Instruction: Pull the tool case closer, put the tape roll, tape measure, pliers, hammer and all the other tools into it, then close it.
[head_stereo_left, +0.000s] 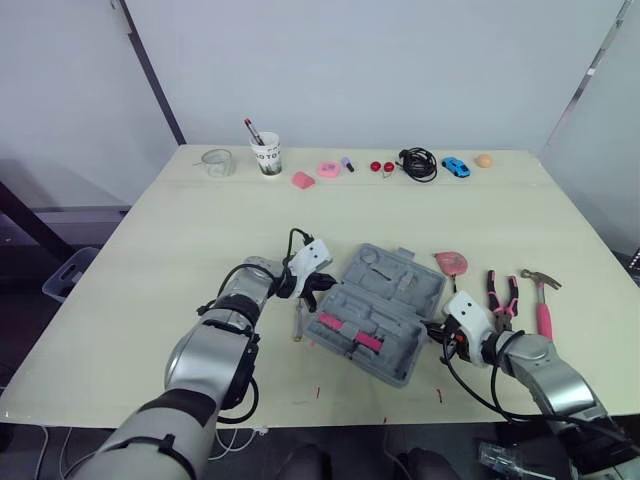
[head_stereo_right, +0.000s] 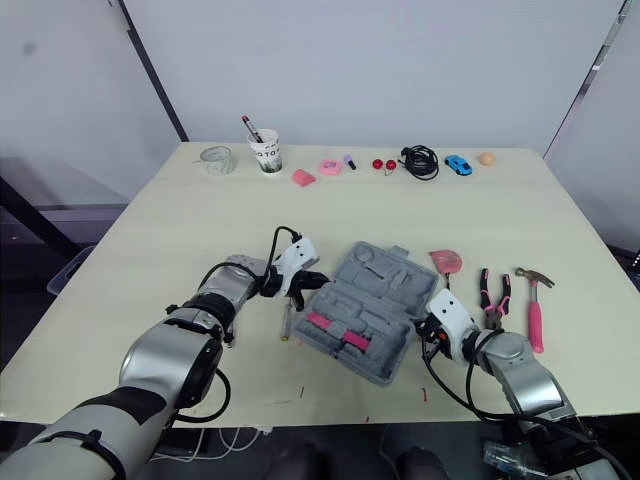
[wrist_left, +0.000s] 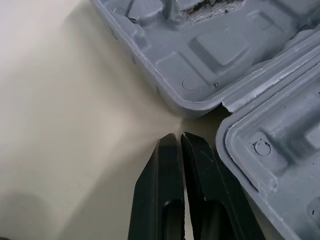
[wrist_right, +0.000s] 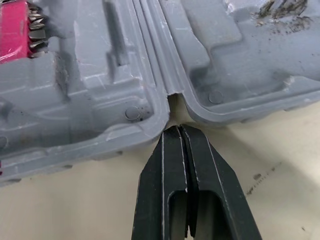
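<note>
Tool case (head_stereo_left: 385, 300) on beige table (head_stereo_left: 200, 230), white walls (head_stereo_left: 400, 70).

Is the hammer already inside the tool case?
No, the hammer lies on the table outside the open tool case, next to the pliers.

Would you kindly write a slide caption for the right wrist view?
Shut right gripper poised at the hinge gap of the open grey tool case.

Pliers (head_stereo_left: 502, 293) right of tool case (head_stereo_left: 385, 292), hammer (head_stereo_left: 543, 303) rightmost
</note>
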